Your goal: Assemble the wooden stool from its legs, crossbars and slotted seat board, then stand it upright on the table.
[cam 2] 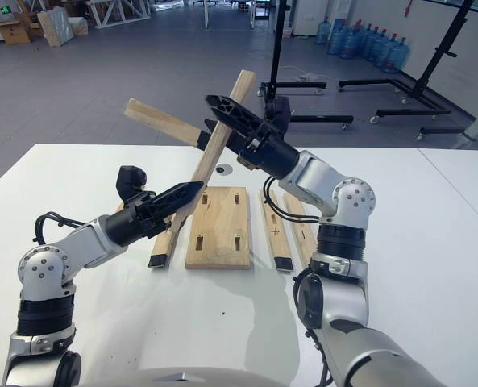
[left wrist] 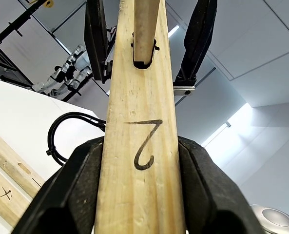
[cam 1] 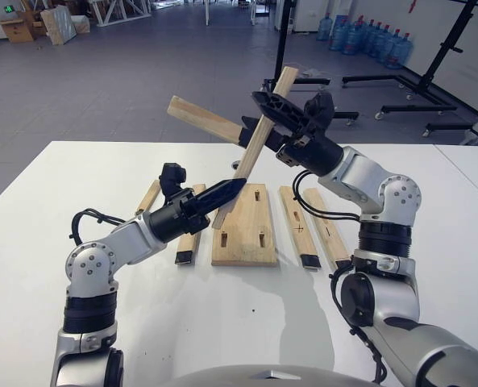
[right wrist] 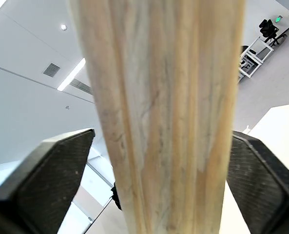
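Holding long pale wooden leg marked "2" [left wrist: 139, 122] tilted, clenched in left claw [cam 1: 226, 190], low on its length; gripping pale wooden crossbar [cam 1: 202, 118] in closed right claw [cam 1: 260, 121], end seated in leg's slot just beyond left claw; below both claws, flat slotted wooden seat board [cam 1: 244, 230] on white table [cam 1: 61, 177], spare legs [cam 1: 297, 222] beside; judged light, stiff, smooth; joint likely to bind if skewed; best gripped on flat faces near the slot.

White table [cam 1: 45, 185] in a large hall with a grey floor [cam 1: 101, 89]; black wheeled stands [cam 1: 416, 81] at right rear, blue water bottles [cam 1: 367, 36] beyond them. Cardboard boxes [cam 1: 17, 31] at far left; strip light [right wrist: 71, 74] on a white ceiling [right wrist: 27, 39].
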Robot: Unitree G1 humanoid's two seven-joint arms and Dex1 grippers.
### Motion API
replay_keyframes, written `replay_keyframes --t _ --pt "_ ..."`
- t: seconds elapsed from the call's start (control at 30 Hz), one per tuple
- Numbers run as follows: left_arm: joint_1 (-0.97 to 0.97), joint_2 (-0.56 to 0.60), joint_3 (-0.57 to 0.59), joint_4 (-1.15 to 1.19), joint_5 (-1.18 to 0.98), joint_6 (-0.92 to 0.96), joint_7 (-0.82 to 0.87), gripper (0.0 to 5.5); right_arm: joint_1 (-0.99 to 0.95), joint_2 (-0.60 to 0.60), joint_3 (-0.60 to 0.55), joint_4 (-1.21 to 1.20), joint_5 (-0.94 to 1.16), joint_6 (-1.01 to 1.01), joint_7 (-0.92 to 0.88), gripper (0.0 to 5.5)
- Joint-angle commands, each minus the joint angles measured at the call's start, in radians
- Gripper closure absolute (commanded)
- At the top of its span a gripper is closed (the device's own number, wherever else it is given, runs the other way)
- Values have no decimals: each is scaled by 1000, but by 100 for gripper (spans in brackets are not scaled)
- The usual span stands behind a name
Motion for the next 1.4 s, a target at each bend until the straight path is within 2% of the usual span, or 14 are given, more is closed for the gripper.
replay_keyframes --t 0.03,0.33,0.67,0.8,0.83,1.0,1.13,1.27,1.4 --pt "-17 11 0 4 4 -15 -4 347 5 -14 11 0 17 -12 -5 185" --pt "-19 5 -8 2 6 -25 -3 347 9 -14 33 -3 25 -26 -3 339" --pt "-16 9 -18 -5 22 -30 -8 347 24 -36 40 -19 -8 -44 20 339" --pt "-7 17 -30 -37 111 -66 -27 347 46 -48 53 -51 -39 -49 49 341" --pt "-11 13 -20 -32 126 -83 -28 310 55 -51 56 -62 -51 -54 58 341" --pt "-22 18 57 -11 126 -139 4 236 102 -87 64 -112 -153 -99 129 343" --pt "35 77 124 -67 137 -149 45 173 112 -170 71 -108 -387 -260 256 343" --pt "120 115 81 -94 369 -174 191 129 126 -200 140 -73 -646 -477 403 344" --pt "181 175 -74 -169 630 -159 263 123 100 -177 213 59 -878 -722 516 344"
